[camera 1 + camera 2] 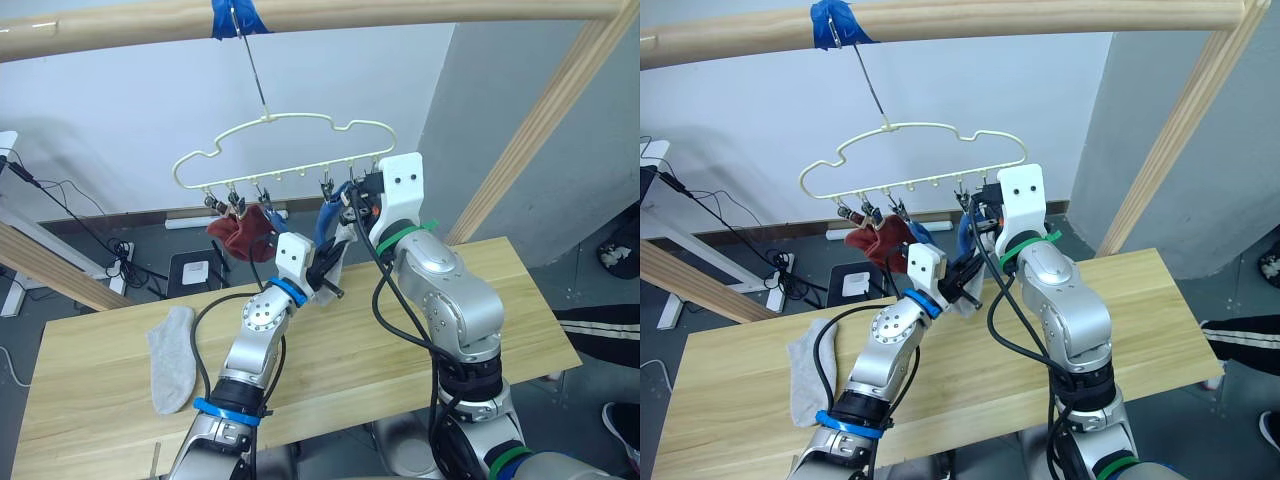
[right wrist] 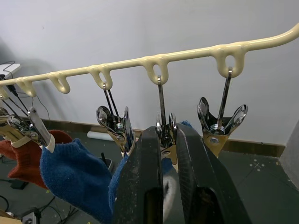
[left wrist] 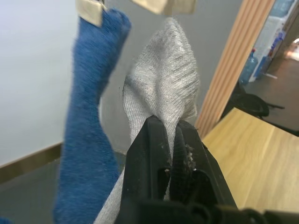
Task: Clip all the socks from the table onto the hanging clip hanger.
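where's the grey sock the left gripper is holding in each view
Left eye view: grey sock sits at picture centre, just under the clip hanger, above the left gripper.
Right eye view: at centre, behind the gripper tip.
Left wrist view: fills the centre, pinched between the black fingers.
Right wrist view: a pale patch low between the fingers.
Shared landmark: the blue sock beside it.

Pale plank table [image 1: 400, 350], one light grey sock [image 1: 173, 357] flat near its left end, seemingly alone
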`<state>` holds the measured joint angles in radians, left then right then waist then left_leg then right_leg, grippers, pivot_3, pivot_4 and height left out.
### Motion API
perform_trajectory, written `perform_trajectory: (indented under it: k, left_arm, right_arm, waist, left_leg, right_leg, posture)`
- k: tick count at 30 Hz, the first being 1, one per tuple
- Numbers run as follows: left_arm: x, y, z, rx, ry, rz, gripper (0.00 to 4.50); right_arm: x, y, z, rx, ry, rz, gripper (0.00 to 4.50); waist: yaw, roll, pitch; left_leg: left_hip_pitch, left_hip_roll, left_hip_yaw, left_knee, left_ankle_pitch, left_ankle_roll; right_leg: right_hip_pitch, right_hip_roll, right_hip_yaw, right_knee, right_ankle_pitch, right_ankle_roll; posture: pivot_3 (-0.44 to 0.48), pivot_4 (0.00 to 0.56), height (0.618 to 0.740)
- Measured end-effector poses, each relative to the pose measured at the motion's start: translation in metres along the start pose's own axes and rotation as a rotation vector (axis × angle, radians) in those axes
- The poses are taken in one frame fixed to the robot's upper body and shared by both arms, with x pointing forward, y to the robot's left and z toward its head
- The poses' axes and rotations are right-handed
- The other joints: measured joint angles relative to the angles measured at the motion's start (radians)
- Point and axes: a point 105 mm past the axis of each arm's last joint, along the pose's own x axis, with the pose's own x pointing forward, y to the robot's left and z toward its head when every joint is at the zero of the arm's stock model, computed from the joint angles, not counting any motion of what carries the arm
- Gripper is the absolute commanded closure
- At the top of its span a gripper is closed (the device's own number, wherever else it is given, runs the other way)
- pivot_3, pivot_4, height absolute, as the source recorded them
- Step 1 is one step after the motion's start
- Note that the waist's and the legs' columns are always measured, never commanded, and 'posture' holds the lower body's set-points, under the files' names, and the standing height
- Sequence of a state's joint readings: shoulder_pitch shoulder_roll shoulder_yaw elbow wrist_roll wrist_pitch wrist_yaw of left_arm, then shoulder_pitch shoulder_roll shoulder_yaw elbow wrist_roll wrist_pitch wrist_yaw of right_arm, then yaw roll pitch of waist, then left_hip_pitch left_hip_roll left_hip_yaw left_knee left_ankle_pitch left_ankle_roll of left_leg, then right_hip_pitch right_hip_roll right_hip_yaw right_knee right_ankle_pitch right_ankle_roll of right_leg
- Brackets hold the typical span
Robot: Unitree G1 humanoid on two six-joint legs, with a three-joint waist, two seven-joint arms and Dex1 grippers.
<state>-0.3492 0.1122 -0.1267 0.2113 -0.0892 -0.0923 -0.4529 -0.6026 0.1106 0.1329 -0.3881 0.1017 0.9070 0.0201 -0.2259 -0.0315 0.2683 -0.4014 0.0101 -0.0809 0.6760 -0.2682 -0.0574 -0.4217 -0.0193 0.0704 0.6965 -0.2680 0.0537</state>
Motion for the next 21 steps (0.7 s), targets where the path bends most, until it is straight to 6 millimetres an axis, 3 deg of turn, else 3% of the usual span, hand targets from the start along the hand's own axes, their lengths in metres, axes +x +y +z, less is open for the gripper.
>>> perform_trajectory:
  k: [21]
  left_arm:
    - [0.009, 0.002, 0.013, -0.011, -0.043, 0.042, 4.5]
  right_arm:
    - [0.0, 0.002, -0.002, -0.002, 0.007, 0.006, 4.39]
  waist:
    - [0.0, 0.0, 0.0]
  left_leg:
    - [0.0, 0.0, 0.0, 0.0, 0.0, 0.0]
  right_leg:
    - [0.0, 0.0, 0.0, 0.0, 0.0, 0.0]
  posture:
    - [-0.295, 0.199, 0.714]
